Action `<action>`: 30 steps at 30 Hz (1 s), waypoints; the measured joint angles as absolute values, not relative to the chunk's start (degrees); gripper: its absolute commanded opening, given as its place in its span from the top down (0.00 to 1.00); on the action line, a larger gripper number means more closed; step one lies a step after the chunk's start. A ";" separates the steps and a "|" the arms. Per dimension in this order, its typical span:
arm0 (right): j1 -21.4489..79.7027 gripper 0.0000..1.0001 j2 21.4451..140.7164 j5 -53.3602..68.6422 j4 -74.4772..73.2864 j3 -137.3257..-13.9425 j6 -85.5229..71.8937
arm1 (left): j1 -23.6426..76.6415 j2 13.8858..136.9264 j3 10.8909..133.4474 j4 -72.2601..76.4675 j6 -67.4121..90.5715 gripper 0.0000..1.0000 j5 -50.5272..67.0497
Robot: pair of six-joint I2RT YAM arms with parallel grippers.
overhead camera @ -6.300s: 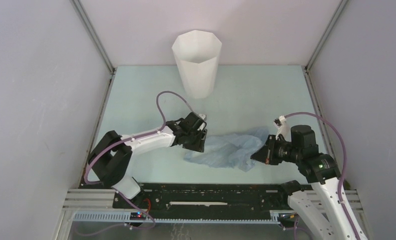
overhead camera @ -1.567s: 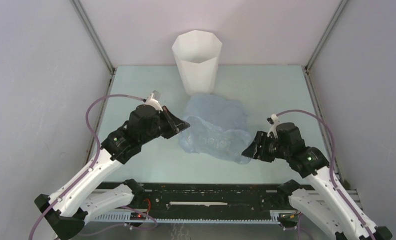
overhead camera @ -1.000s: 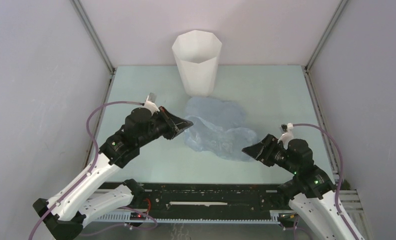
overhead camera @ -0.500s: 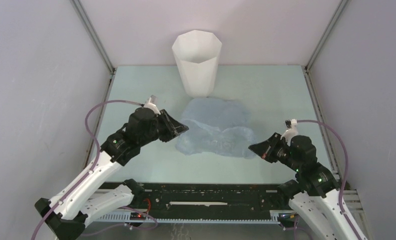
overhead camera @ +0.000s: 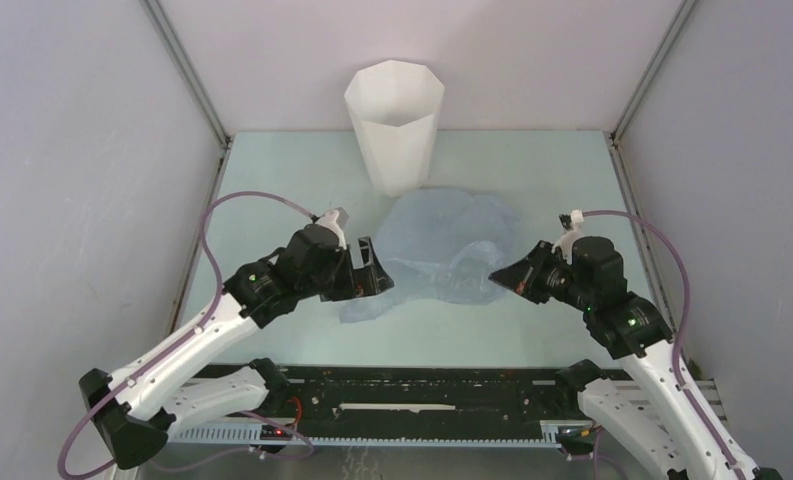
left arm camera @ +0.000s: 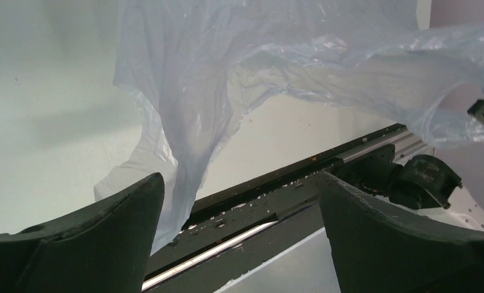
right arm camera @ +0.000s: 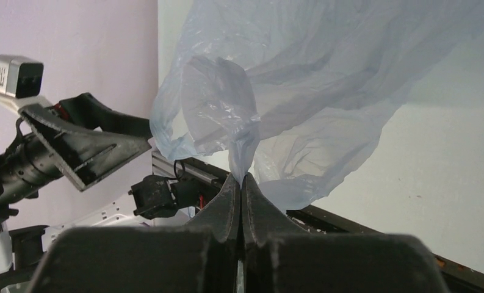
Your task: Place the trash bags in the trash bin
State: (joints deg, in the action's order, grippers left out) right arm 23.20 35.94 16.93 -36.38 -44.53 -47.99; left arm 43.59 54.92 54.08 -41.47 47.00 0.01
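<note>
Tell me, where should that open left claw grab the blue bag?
Probably the hanging fold on the left edge of the trash bag, coming from the left: it droops ahead of the open left gripper, opposite the corner the right gripper pinches.

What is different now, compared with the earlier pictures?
The left claw moved up; it now stands open and seems to have let go of the bag. The right claw, still shut on the bag, moved farther back. The bin stayed put.
</note>
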 measured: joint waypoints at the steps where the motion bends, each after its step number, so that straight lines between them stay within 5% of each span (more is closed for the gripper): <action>1: 22.92 1.00 36.40 17.21 -36.16 -44.53 -47.99 | 44.27 54.22 53.87 -41.45 46.81 0.00 -0.51; 10: 19.51 1.00 37.19 20.29 -35.27 -44.60 -47.97 | 45.25 55.33 49.58 -42.54 44.49 0.05 -4.08; 17: 18.94 1.00 37.06 21.06 -35.83 -44.62 -47.40 | 45.25 57.41 49.52 -44.03 41.89 0.75 -9.21; 20: 18.87 1.00 36.73 20.08 -37.93 -44.64 -45.45 | 45.25 59.44 51.07 -45.76 39.66 0.96 -11.75; 30: 18.06 1.00 40.93 16.01 -40.66 -38.63 -37.74 | 36.88 74.22 70.65 -47.44 37.74 1.00 -9.32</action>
State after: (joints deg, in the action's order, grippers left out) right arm 18.06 40.93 16.01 -40.66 -38.63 -37.74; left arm 36.88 74.22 70.65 -47.44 37.74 -9.32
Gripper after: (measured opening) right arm 0.008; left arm 0.005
